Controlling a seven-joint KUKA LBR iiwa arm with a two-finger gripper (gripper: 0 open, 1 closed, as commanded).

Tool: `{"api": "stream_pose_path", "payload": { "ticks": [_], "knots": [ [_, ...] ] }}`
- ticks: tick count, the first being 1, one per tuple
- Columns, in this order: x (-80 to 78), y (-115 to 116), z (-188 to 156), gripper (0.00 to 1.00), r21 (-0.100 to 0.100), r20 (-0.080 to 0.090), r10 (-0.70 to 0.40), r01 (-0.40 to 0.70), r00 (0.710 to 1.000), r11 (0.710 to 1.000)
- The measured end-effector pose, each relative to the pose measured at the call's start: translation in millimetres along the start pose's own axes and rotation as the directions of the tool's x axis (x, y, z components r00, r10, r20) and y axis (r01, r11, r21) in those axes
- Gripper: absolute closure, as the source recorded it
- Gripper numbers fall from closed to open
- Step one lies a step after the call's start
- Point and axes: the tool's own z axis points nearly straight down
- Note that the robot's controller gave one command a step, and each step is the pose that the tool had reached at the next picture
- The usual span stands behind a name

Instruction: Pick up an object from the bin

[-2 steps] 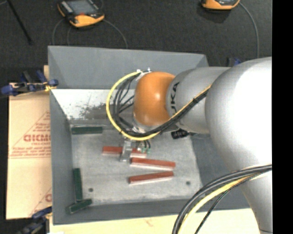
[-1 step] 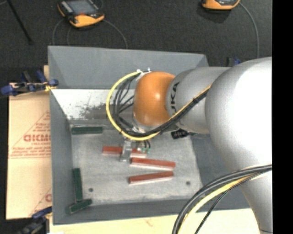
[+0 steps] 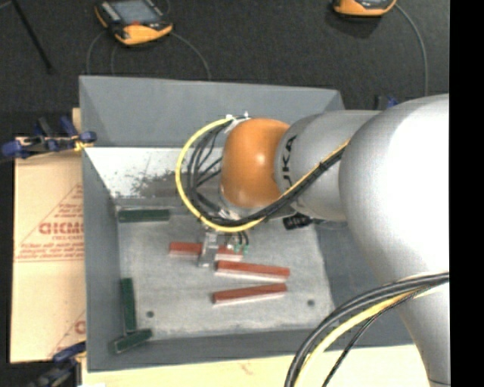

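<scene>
Silver arm, orange wrist cover, yellow-black cables

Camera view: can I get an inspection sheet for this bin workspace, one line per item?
Surface: grey bin; dark specks on the far wall.
Job's things: three red bars mid-floor, nearest the end effector.
Clutter: three green bars along the far and left sides.
Grippers: end effector low among the red bars; grip cannot be told.
Cables: yellow and black cables loop round the wrist by the orange cover.
Surroundings: two orange gadgets on the dark floor beyond the bin.
</scene>
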Motion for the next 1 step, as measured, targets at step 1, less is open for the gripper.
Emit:
{"api": "stream_pose_path", "payload": {
  "ticks": [1],
  "knots": [
    [1.3,-0.4,-5.5,1.00,0.001,-0.005,0.000,0.000,1.000,1.000]
  ]
}}
